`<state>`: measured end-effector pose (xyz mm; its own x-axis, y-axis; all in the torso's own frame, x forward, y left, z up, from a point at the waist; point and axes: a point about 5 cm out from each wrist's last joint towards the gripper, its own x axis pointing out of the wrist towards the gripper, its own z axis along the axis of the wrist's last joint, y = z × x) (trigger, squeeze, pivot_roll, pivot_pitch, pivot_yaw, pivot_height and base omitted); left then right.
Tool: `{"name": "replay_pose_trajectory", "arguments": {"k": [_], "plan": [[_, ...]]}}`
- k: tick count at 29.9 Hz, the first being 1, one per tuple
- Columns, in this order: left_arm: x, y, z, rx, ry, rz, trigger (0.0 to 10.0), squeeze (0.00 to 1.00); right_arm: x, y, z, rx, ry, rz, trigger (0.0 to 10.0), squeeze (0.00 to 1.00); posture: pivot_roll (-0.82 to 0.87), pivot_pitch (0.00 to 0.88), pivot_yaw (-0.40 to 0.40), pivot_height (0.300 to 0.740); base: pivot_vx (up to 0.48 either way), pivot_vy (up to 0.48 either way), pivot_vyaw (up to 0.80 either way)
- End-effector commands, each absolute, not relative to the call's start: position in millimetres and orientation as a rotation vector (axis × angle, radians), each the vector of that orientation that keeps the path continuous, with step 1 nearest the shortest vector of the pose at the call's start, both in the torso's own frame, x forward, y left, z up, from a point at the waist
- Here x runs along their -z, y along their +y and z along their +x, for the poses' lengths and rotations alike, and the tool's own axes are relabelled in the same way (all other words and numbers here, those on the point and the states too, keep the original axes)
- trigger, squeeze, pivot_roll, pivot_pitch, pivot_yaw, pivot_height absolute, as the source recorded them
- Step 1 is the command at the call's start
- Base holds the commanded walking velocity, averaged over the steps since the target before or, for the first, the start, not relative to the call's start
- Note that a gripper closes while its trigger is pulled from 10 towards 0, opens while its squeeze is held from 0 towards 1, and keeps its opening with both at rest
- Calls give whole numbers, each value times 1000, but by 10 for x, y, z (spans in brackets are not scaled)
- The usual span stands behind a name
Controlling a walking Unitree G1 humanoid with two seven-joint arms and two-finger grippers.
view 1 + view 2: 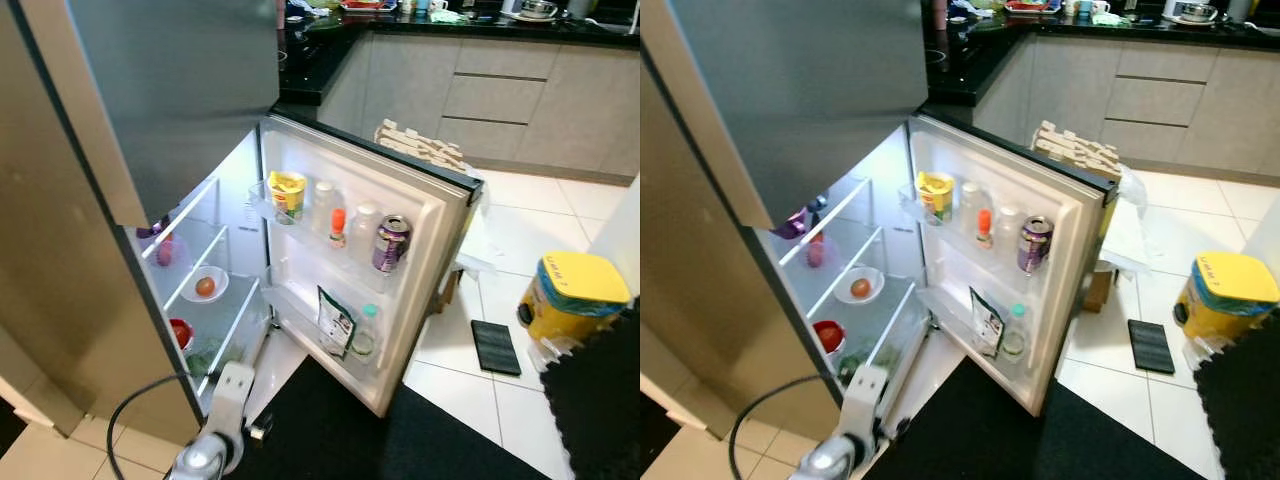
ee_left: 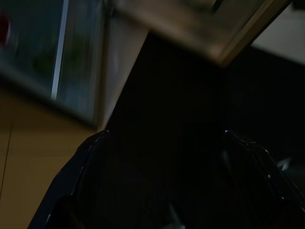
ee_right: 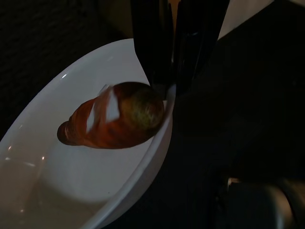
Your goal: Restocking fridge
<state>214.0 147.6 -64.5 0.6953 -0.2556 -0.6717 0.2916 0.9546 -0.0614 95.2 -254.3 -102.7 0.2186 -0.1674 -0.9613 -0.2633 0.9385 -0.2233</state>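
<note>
Right gripper (image 3: 172,88): fingers closed thin on the rim of a white bowl (image 3: 57,167), upper centre of the right wrist view. A reddish-brown fruit (image 3: 114,121) lies loose inside, against the pinched rim.

Left gripper (image 1: 258,432): low at bottom left of the left eye view, by the fridge (image 1: 215,290) base; finger state cannot be determined.

Door (image 1: 370,270) stands open, shelves lit.

Recommendation: keep the bowl level, move slowly, and set it fully onto a shelf before releasing, lest the fruit roll out.
</note>
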Motion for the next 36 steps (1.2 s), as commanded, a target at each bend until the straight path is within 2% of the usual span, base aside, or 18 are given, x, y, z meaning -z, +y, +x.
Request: {"name": "replay_pose_trajectory", "arguments": {"k": [1, 4, 11, 22, 32, 36], "plan": [[762, 1652, 1944, 241, 835, 60, 10000, 0, 1021, -2511, 1014, -85, 1344, -400, 10000, 0, -23, 0, 2, 740, 0, 0, 0], [952, 1818, 1534, 161, 993, 58, 10000, 0, 1005, -2530, 1052, -132, 1328, -463, 10000, 0, -23, 0, 2, 740, 0, 0, 0], [1040, 1878, 1286, 135, 1077, 62, 10000, 0, 975, -2564, 1120, -203, 1299, -564, 10000, 0, -21, 0, -9, 740, 0, 0, 0], [982, 1819, 1471, 126, 1026, 33, 10000, 0, 949, -2564, 1198, -261, 1271, -602, 10000, 0, -7, 0, -21, 740, 0, 0, 645], [989, 1815, 1456, 145, 1038, 42, 10000, 0, 955, -2530, 1212, -264, 1269, -595, 10000, 0, -13, 0, -15, 740, 0, 0, 781], [990, 1813, 1455, 148, 1041, 39, 10000, 0, 959, -2526, 1205, -260, 1271, -596, 10000, 0, -10, 0, -16, 740, 0, 0, 0]]}}
